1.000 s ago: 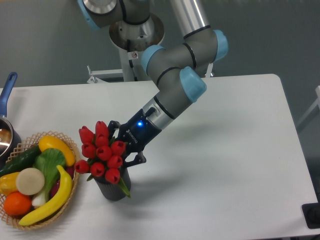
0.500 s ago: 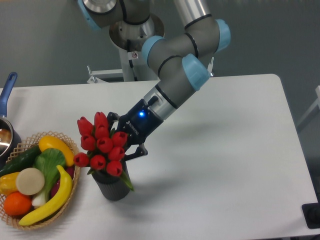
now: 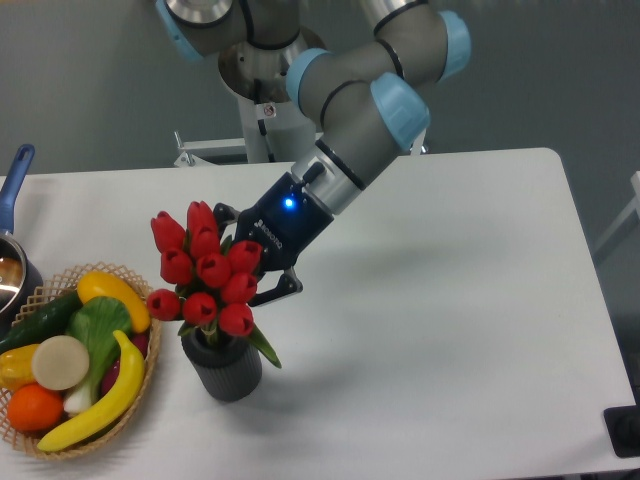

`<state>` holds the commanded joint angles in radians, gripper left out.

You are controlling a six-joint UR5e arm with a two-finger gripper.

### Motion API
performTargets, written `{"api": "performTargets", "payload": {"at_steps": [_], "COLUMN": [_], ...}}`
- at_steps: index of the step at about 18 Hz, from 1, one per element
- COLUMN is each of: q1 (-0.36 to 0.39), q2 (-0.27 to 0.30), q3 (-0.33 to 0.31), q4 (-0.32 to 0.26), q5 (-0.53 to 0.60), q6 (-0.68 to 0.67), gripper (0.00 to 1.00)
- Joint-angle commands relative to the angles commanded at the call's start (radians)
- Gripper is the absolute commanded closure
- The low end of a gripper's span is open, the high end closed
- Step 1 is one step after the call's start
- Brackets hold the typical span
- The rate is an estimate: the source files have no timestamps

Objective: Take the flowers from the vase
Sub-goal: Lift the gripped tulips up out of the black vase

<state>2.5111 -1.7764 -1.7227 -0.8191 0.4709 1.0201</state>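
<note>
The flowers (image 3: 205,272) are a bunch of red tulip buds with green leaves, raised so that the buds stand above the vase while the stems still reach into its mouth. The vase (image 3: 222,368) is a small dark grey ribbed cylinder standing upright on the white table. My gripper (image 3: 248,268) comes in from the upper right and is shut on the bunch just behind the buds; its fingertips are mostly hidden by the flowers.
A wicker basket (image 3: 146,385) with fruit and vegetables stands just left of the vase. A blue-handled pot (image 3: 14,205) sits at the left edge. The white table (image 3: 450,330) stretches to the right. The arm's base mount is behind the table.
The gripper has risen with the flowers in it. The bunch has moved up but is not yet out of the vase, and more of the vase's rim now shows.
</note>
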Motion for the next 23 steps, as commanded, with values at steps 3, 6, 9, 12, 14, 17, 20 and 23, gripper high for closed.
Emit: {"api": "performTargets", "payload": {"at_steps": [3,6,9,12,14,17,20,23], "q1": [0.002,0.0,0.0,0.002,0.002,0.008,0.011,0.023], "q2": [0.003,0.005,0.011,0.026,0.037,0.06,0.081,0.091], "q3": [0.017,0.047,0.069,0.072,0.072,0.072,0.078,0.101], "q4": [0.0,0.0,0.0,0.0,-0.002,-0.002,-0.002,-0.002], "q5": [-0.002,0.0,0.0,0.002,0.002,0.003,0.003,0.003], "q6": [-0.011,-0.07,-0.104,-0.121,-0.13,-0.161,-0.193,-0.238], "gripper": [0.59,0.59,0.59,0.59,0.59,0.59,0.59,0.59]}}
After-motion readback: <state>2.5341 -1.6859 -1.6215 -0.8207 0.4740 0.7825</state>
